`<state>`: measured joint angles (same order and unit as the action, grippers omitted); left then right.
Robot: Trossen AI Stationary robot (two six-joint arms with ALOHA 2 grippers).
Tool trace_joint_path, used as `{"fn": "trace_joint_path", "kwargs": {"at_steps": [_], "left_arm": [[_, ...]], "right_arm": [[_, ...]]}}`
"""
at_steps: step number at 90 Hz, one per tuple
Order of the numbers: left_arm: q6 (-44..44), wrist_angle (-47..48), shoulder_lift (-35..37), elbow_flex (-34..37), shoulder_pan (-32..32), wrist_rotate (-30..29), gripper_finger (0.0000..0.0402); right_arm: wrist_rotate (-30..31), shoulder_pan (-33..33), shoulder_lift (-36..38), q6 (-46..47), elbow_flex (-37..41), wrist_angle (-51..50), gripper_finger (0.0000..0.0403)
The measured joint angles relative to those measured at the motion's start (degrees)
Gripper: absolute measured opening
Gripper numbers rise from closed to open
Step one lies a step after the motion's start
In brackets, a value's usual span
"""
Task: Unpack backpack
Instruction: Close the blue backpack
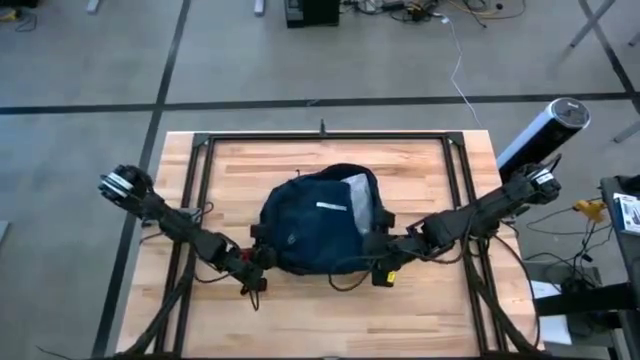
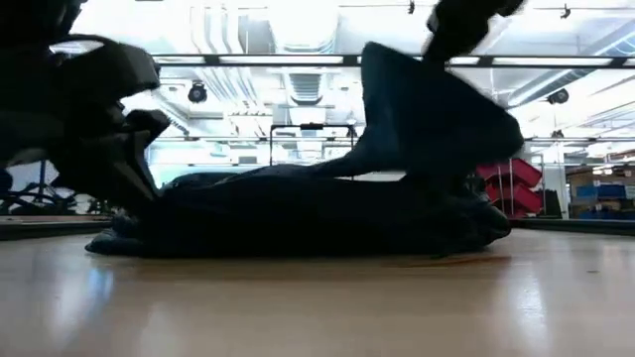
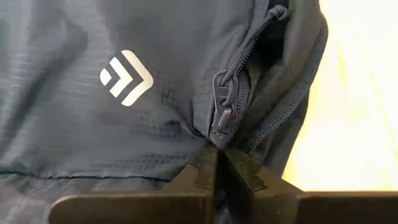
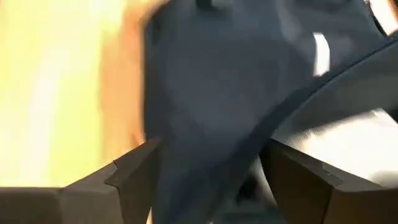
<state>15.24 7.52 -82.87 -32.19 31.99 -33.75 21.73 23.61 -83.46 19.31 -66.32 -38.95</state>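
a large dark navy backpack (image 1: 315,225) of soft, floppy fabric lies flat on a wooden table (image 1: 420,310), about midway between its left and right edges and a little nearer the back edge. its outline is rounded. a short white stripe sits on the upper face. near the far right of the bag the opening gapes, showing silvery-grey lining. on one side a small white chevron logo (image 3: 125,77) is printed beside a dark zipper (image 3: 225,106). seen from table height, one flap stands raised above the slumped body.
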Motion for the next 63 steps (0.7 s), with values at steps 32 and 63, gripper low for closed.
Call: {"fn": "trace_joint_path", "kwargs": {"at_steps": [32, 63], "left_arm": [[-0.9, 2.5, 6.0, 0.0, 0.2, -2.0, 0.0000], [-1.0, 4.1, 8.6, -1.0, -0.4, -3.5, 0.0000]], "right_arm": [[17.1, -3.9, 3.4, 10.1, 0.0, -11.5, 0.0267], [5.1, -5.3, -13.9, -33.6, 1.0, 47.3, 0.0264]]}}
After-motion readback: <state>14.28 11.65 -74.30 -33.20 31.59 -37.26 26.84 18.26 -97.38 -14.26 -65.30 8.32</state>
